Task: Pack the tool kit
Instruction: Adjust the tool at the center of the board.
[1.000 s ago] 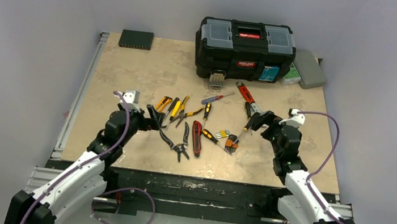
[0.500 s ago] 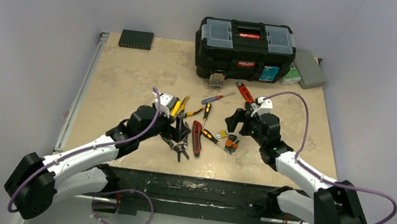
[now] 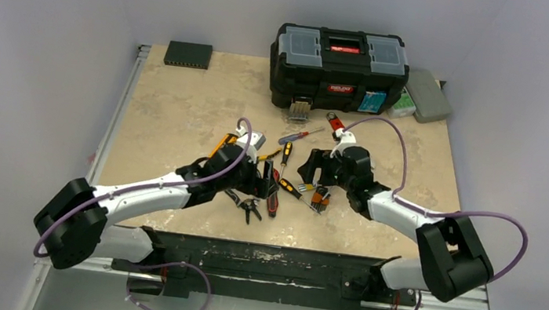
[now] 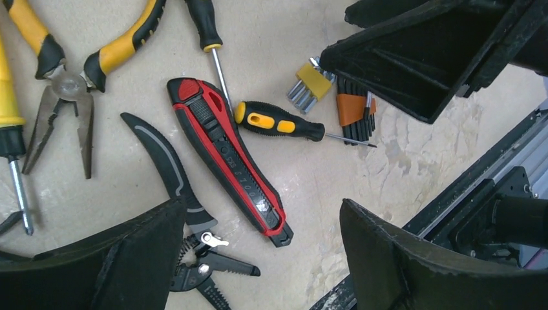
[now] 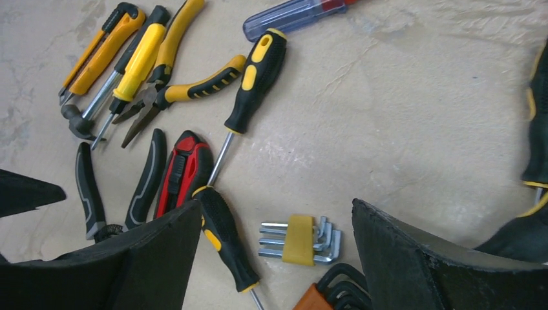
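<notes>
The black toolbox stands closed at the back of the table. Hand tools lie in a loose group mid-table. My left gripper is open and empty, hovering over the red-and-black utility knife; its gap spans the knife's end. A small black-yellow screwdriver and black wire strippers lie beside it. My right gripper is open and empty above the yellow hex key set, its gap between that set and the small screwdriver. The two grippers are close together.
Yellow-handled pliers, a larger screwdriver and a clear-handled screwdriver lie behind. A red-handled tool lies near the toolbox. A thin black device sits back left, a flat grey case back right.
Both arms have reached inward over the tool group: the left gripper moved right, the right gripper moved left. Neither has taken hold of anything.
</notes>
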Action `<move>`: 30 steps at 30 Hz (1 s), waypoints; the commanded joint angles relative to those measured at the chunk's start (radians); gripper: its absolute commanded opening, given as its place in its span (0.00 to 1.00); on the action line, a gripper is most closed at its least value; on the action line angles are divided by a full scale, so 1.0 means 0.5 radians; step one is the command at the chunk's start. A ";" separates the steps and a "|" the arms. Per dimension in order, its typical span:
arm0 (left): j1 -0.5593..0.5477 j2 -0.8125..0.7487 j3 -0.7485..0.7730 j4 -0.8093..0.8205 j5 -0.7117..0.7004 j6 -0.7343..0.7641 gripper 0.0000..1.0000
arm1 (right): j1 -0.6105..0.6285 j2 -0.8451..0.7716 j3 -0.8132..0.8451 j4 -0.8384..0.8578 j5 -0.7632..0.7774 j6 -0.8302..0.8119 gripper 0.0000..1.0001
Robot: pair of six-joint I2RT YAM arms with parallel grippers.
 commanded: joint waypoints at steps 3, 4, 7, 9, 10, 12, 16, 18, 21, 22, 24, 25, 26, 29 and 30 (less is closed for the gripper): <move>-0.073 0.188 0.300 -0.140 -0.131 -0.080 0.83 | 0.107 -0.006 0.120 -0.077 -0.015 -0.142 0.85; -0.081 0.208 0.337 -0.219 -0.173 -0.080 0.82 | 0.146 -0.019 0.125 -0.114 0.051 -0.174 0.87; -0.093 0.238 0.383 -0.395 -0.328 -0.106 0.81 | 0.271 -0.015 0.166 -0.219 0.235 -0.316 0.86; -0.090 0.217 0.367 -0.453 -0.415 -0.117 0.80 | 0.333 0.020 0.203 -0.275 0.295 -0.365 0.86; -0.089 0.195 0.360 -0.487 -0.452 -0.117 0.80 | 0.361 0.043 0.218 -0.294 0.324 -0.382 0.87; -0.087 0.150 0.349 -0.562 -0.536 -0.105 0.80 | 0.421 0.095 0.255 -0.326 0.351 -0.422 0.87; -0.048 0.061 0.331 -0.675 -0.595 -0.081 0.80 | 0.554 0.219 0.330 -0.410 0.451 -0.473 0.84; -0.015 0.028 0.303 -0.670 -0.559 -0.072 0.80 | 0.584 0.282 0.366 -0.445 0.484 -0.469 0.83; 0.004 0.007 0.290 -0.681 -0.535 -0.054 0.80 | 0.604 0.386 0.431 -0.518 0.539 -0.470 0.78; 0.005 0.008 0.297 -0.687 -0.535 -0.051 0.80 | 0.606 0.431 0.449 -0.538 0.547 -0.467 0.74; 0.004 0.008 0.302 -0.704 -0.535 -0.047 0.81 | 0.604 0.487 0.482 -0.568 0.572 -0.450 0.69; 0.004 0.011 0.302 -0.704 -0.535 -0.047 0.81 | 0.604 0.514 0.495 -0.577 0.583 -0.442 0.68; 0.003 0.007 0.302 -0.705 -0.533 -0.048 0.81 | 0.606 0.543 0.511 -0.581 0.585 -0.438 0.67; 0.003 0.008 0.310 -0.704 -0.508 -0.037 0.82 | 0.605 0.624 0.573 -0.618 0.537 -0.412 0.60; 0.003 0.010 0.318 -0.707 -0.497 -0.029 0.82 | 0.606 0.645 0.590 -0.643 0.567 -0.404 0.56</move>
